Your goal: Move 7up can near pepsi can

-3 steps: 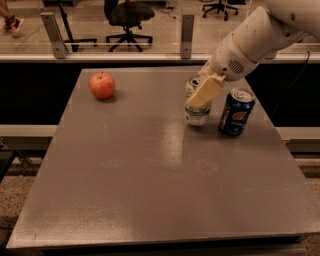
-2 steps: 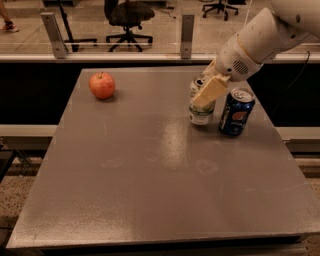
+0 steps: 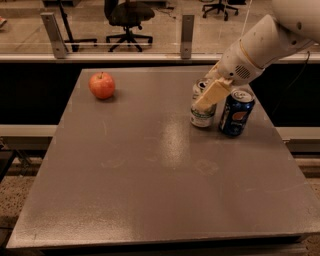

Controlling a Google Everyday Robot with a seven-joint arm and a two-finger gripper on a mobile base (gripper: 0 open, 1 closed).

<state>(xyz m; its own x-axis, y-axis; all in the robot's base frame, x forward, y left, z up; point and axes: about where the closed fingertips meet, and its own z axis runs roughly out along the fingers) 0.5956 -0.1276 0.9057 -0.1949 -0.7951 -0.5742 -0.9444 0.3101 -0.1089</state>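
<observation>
The 7up can [image 3: 202,116], white with a green base band, stands on the grey table [image 3: 150,165] at the right rear. The dark blue pepsi can [image 3: 236,112] stands just to its right, a small gap between them. My gripper [image 3: 210,93] comes in from the upper right on a white arm and sits around the upper part of the 7up can, one cream finger [image 3: 212,94] lying across the can's front. The other finger is hidden behind the can.
A red apple [image 3: 102,85] sits at the table's far left. Behind the table runs a glass railing with metal posts [image 3: 186,28], and office chairs [image 3: 128,15] stand beyond it. The table's right edge is close to the pepsi can.
The gripper and the 7up can have shifted slightly right, toward the pepsi can. The apple and pepsi can have not moved.
</observation>
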